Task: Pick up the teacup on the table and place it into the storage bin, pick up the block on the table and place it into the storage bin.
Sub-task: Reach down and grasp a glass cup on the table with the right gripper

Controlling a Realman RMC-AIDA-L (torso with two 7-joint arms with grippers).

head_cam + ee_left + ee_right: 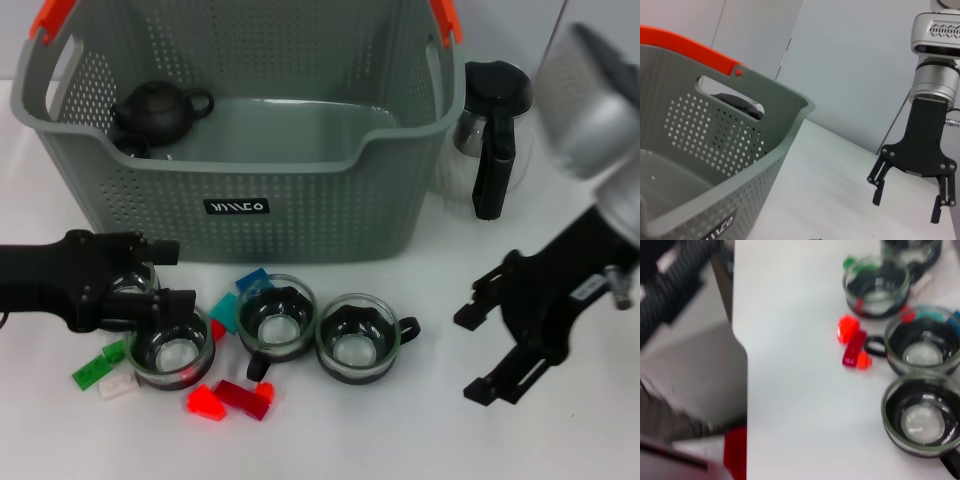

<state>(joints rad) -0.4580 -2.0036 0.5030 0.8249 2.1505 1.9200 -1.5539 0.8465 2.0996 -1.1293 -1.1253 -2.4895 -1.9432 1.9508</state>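
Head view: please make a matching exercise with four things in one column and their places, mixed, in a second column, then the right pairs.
Things:
1. black teapot
2. glass pitcher
3. green block
4. right gripper

Places:
A. on the table, left of the four teacups
B. inside the storage bin
C. over the table, right of the teacups, fingers open
D. on the table, right of the bin

Pairs: 1-B, 2-D, 3-A, 4-C

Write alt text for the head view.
The left gripper reaches over the leftmost of four glass teacups on a white table, among coloured blocks. Behind stands the grey storage bin; the right gripper hovers open nearby.
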